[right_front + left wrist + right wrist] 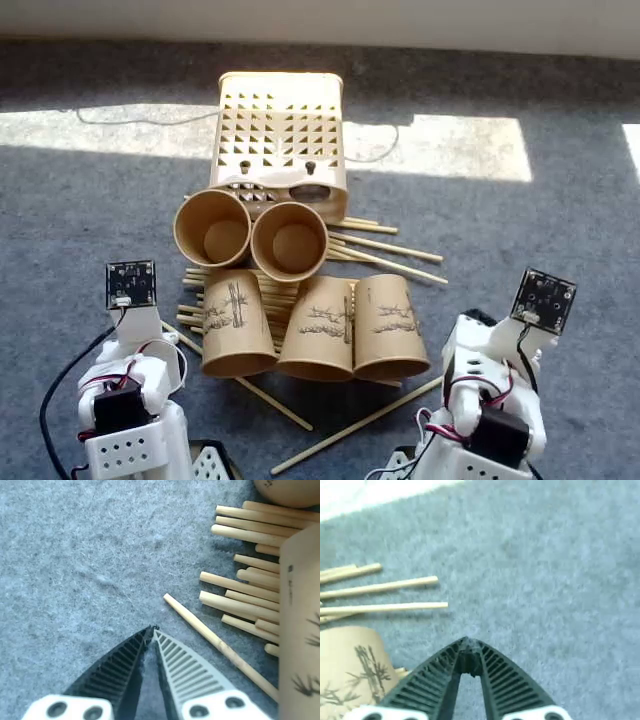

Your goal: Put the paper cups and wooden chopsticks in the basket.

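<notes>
Basket (pixel 281 130) sits mid carpet (pixel 80 250), toward the far edge. It looks tipped over, maybe, w/ its holey bottom up. Five cups (pixel 289 241) lie just in front of it. Two show their open mouths, right by the basket, then three lie on their sides in a row nearer the arms. Chopsticks (pixel 385 247) are piled under and beside the cups, and a few lie loose toward the near edge. L gripper (pixel 151 630) is low over bare carpet, fingers pressed together w/ tips touching, just beside the end of a loose one. R gripper (pixel 467 642) is over bare carpet too, fingers pressed together, a cup near it.
</notes>
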{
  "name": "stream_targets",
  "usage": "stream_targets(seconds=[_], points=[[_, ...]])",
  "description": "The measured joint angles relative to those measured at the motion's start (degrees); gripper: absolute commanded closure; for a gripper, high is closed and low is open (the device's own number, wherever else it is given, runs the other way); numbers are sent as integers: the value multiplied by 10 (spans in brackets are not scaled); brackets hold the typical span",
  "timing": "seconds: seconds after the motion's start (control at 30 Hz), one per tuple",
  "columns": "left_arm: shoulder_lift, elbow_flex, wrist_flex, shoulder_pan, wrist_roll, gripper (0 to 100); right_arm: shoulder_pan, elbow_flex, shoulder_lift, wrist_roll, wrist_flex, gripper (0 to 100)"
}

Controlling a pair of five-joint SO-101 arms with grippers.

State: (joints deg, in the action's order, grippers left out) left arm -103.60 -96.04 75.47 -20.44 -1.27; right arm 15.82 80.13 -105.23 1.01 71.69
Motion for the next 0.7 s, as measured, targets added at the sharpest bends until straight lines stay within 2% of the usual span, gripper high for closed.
stream_targets(seconds=[0.23,0.57,0.7], points=[[0,0,0,0,0,993,-1,-129,43,1,25,993],[0,0,0,0,0,993,-33,-396,367,1,105,993],[0,0,0,0,0,993,-50,-457,432,1,105,989]])
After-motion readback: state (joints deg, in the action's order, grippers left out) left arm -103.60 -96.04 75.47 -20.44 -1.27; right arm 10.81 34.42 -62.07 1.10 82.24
